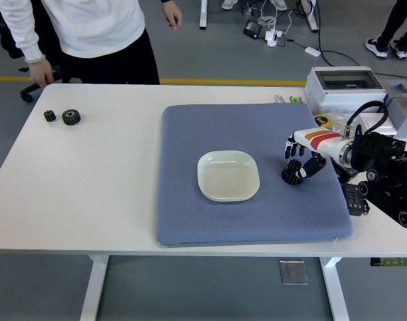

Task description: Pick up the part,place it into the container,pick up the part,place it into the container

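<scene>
While my right hand [302, 155] curls its fingers around the black gear [294, 173] on the blue mat [190, 207], the gear touches the mat. Just left sits the white dish [228, 175]

Three black gears [294, 173] were on the table [110, 180], along with one white dish [228, 176] and one blue mat [190, 214].

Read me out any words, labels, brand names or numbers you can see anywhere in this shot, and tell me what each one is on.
No text is legible in this view.
Black device at the mat's right edge: has a label, too small to read.
Grey box at the far right: no readable marking.
Right hand: red and yellow stripes only, no lettering.
Dish and gears: no print.
</scene>
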